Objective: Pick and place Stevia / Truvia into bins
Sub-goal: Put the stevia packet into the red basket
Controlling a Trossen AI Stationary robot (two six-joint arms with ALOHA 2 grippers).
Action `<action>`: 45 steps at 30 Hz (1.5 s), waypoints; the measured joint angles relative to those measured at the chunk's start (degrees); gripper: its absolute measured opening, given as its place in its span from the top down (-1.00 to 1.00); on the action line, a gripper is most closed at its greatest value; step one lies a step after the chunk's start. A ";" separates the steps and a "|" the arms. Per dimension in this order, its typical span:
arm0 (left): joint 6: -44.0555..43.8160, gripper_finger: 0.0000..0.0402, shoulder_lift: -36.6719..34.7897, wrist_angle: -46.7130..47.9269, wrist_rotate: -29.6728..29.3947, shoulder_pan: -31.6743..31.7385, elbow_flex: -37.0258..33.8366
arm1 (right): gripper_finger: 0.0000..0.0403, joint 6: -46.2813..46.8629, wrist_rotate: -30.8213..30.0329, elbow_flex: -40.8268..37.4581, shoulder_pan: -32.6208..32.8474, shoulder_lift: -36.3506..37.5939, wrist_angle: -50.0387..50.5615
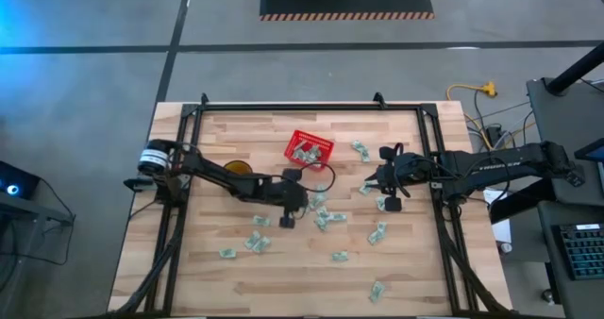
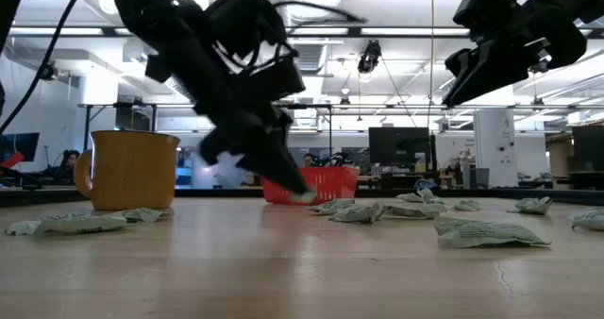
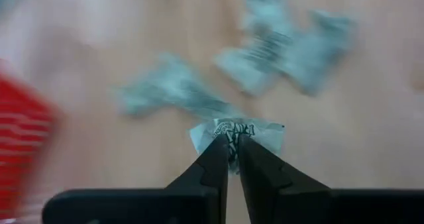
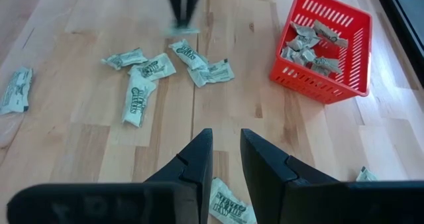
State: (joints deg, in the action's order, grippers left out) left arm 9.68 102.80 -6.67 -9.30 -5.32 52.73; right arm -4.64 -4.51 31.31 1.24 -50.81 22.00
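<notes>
Left pincer pinches a sachet beside the red basket.

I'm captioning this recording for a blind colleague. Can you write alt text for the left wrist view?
The left gripper has its two dark fingers pinched on a small pale green and white sachet against the wooden table. More sachets lie blurred beyond it, and the red basket shows at one edge.

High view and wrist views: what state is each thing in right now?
Left end effector: shut on a pale green paper sachet.
Right end effector: open, empty, above the table.
Red latticed plastic basket: upright, holding several sachets.
Yellow mug: upright.
</notes>
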 joint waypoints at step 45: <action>5.95 0.25 -6.42 -7.10 -22.34 9.24 3.09 | 0.64 3.48 0.00 -13.28 -0.18 -0.79 -10.01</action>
State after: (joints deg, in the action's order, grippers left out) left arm 15.63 96.38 -13.76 -31.64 3.92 55.82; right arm -1.17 -4.51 18.03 1.06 -51.59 11.99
